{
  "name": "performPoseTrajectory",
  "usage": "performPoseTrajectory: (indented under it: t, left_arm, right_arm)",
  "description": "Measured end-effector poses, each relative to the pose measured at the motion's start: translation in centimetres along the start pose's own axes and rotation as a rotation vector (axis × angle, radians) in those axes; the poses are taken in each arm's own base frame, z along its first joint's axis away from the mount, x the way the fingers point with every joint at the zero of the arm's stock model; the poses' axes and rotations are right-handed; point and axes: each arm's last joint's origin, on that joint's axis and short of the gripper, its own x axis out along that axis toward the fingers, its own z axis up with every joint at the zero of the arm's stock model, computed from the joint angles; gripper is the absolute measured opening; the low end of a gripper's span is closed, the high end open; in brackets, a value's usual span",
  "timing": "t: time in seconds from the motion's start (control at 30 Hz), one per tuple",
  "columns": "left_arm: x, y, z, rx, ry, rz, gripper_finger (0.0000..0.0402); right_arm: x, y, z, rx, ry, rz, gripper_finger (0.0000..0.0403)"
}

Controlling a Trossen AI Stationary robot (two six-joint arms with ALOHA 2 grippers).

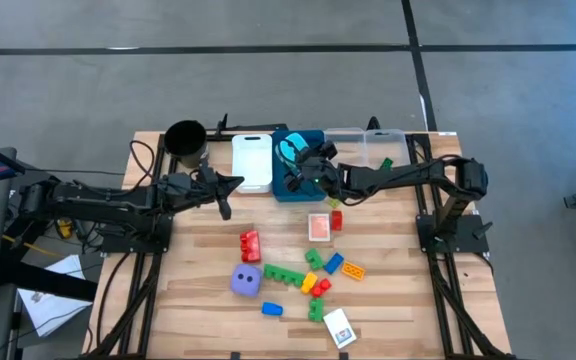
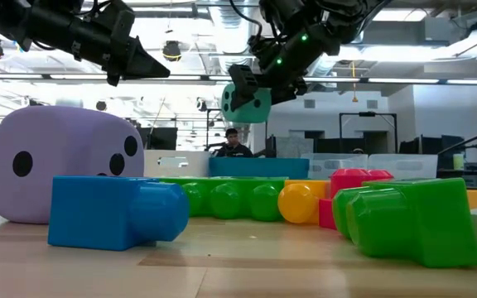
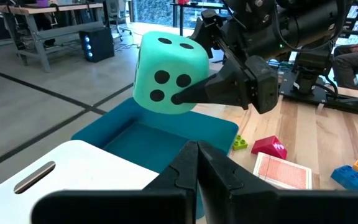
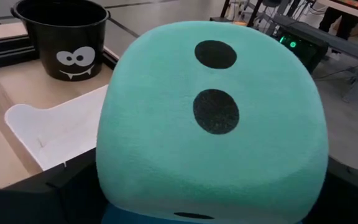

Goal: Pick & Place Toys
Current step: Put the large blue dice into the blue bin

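On the wooden bench (image 1: 208, 300), the right tool (image 1: 298, 160) grips the cyan die (image 3: 169, 74) above the blue bin (image 3: 166, 140); release should wait until centred there, while the left tool (image 1: 230, 186) waits closed beside it.

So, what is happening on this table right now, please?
The right gripper holds a soft cyan dotted die between wide-spread jaws, in the air above the blue rectangular bin at the far side of the wooden table. The left gripper, jaws shut and empty, waits beside the white rectangular bin. A purple dotted die, many small plastic bricks and flat cards are not yet sorted and lie on the table.
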Motion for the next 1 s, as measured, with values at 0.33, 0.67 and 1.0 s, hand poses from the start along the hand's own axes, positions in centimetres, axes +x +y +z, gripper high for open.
performPoseTrajectory:
  t: [0.33,0.67,1.0]
  left_arm:
    - [0.00,0.00,-0.01,0.000,0.000,0.000,0.0000]
    - [0.00,0.00,-0.01,0.000,0.000,0.000,0.0000]
    - [0.00,0.00,-0.01,0.000,0.000,0.000,0.0000]
  right_arm:
    - [-0.04,0.06,0.04,0.001,-0.005,0.002,0.0400]
    - [-0.09,0.13,0.04,0.000,-0.005,0.004,0.0400]
    - [-0.08,0.14,0.25,0.019,-0.023,0.007,0.0400]
